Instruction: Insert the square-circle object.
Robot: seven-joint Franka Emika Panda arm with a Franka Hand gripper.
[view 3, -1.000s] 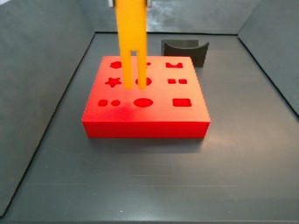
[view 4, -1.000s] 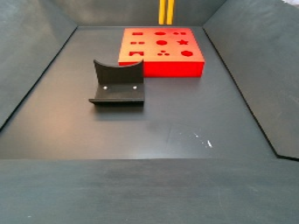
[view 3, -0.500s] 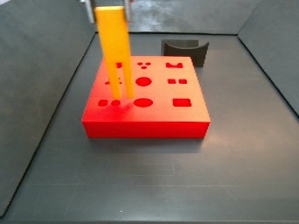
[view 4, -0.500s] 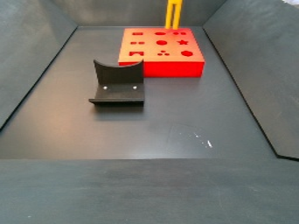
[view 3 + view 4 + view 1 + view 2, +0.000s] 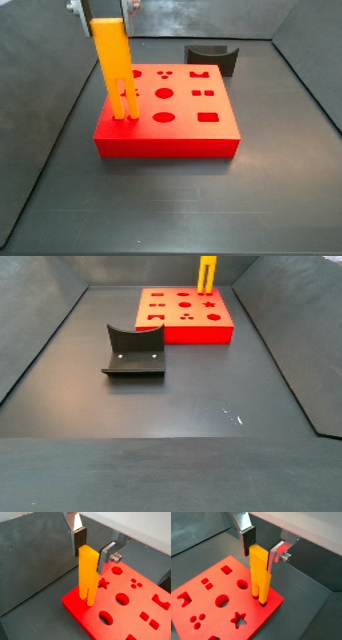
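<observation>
The square-circle object (image 5: 110, 60) is a tall orange-yellow bar with two thin prongs. It stands upright over the near-left corner of the red block (image 5: 181, 125) with shaped holes. Its prong tips (image 5: 122, 114) meet the block's top at two small holes; I cannot tell how deep they sit. My gripper (image 5: 90, 559) is shut on the bar's upper end, one finger on each side, as both wrist views show (image 5: 260, 559). In a side view the bar (image 5: 207, 271) rises at the far end of the block (image 5: 185, 316), with the gripper out of frame.
The dark fixture with a curved top (image 5: 134, 351) stands on the grey floor apart from the block, and shows behind the block in a side view (image 5: 211, 57). Sloped grey walls (image 5: 54, 110) enclose the floor on all sides.
The gripper has carried the bar from over the block's middle holes to its corner and lowered it, so the prong tips now reach the block's top.
</observation>
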